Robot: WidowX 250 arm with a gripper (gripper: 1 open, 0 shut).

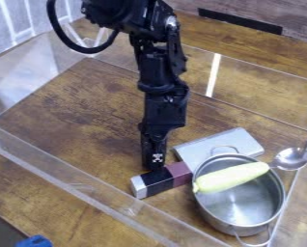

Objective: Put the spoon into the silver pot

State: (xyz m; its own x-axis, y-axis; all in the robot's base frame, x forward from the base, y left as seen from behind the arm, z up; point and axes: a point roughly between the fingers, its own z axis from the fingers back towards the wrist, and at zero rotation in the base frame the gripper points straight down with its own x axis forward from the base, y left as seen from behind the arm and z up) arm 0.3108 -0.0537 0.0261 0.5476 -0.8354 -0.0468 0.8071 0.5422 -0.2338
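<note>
A black robot arm reaches down from the upper left onto a wooden table enclosed by low clear acrylic walls. Its gripper points almost straight down, with the tip at the back edge of the black middle section of a small block that is white at one end and dark maroon at the other. The fingers are dark against a dark body and too small to separate by eye; the jaws appear pressed together with nothing between them. Whether the tip actually touches the block cannot be told from this angle.

The spoon lies on the table at the far right, well apart from the gripper, with its round bowl toward the camera and its thin handle running up and right toward the acrylic wall, where it becomes hard to follow. It is outside the silver pot, near the pot's right rim.

The pot sits at lower right, with its bottom edge close to the frame border. A yellow-green corn-like object rests across its opening, from the left rim to the upper-right rim. Behind the pot, a flat grey square slab is partly covered by the pot and one loop handle. A blue object is cut off at the bottom-left edge.
</note>
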